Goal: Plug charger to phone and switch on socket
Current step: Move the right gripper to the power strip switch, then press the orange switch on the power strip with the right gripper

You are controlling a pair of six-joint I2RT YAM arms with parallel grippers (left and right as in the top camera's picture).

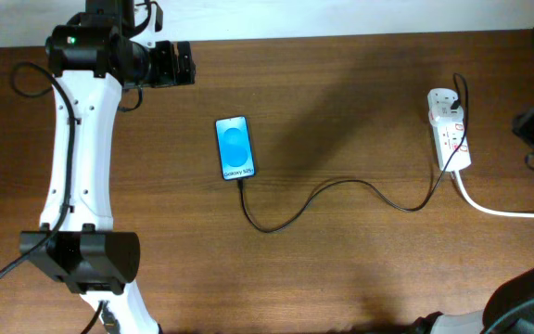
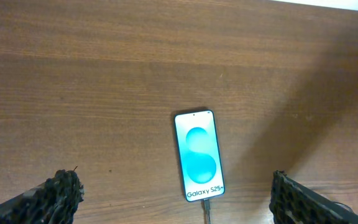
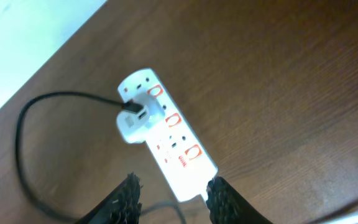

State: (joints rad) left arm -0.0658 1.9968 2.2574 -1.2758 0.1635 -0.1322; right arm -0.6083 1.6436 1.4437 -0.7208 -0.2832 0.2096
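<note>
Overhead, phone (image 1: 235, 147) lengthwise top-to-bottom, charger (image 1: 350, 181) at text end.

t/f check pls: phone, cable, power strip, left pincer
1. The cable is plugged into the phone. True.
2. The left pincer is shut on the phone. False: it is open and holds nothing.
3. The phone's screen is dark. False: it is lit blue.
4. A white adapter sits in the power strip. True.
</note>
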